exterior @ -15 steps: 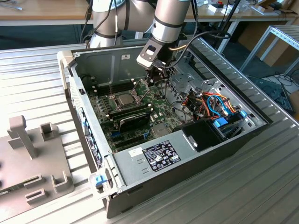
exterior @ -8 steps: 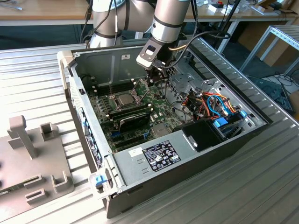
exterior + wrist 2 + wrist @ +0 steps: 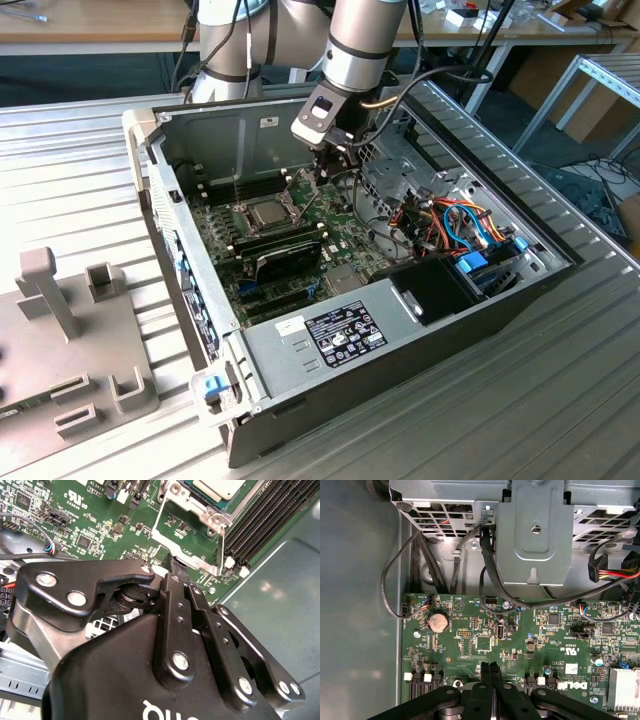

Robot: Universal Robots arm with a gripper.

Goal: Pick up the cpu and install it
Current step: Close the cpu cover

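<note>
One cpu [image 3: 268, 212], silver top upward, lay in the motherboard [image 3: 340, 240] socket [image 3: 200, 510], near the board's edge lined with memory slots. One gripper [image 3: 322, 178], fingers pressed together, hung above the board just beside that socket. One coin cell [image 3: 438, 622].

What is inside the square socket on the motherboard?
The cpu lies in the socket, its dull silver top showing. Its underside and the socket's contacts are covered by it.

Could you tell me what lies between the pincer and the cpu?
Between pincer and cpu, the second wrist view shows the socket's metal frame and wire lever.
</note>
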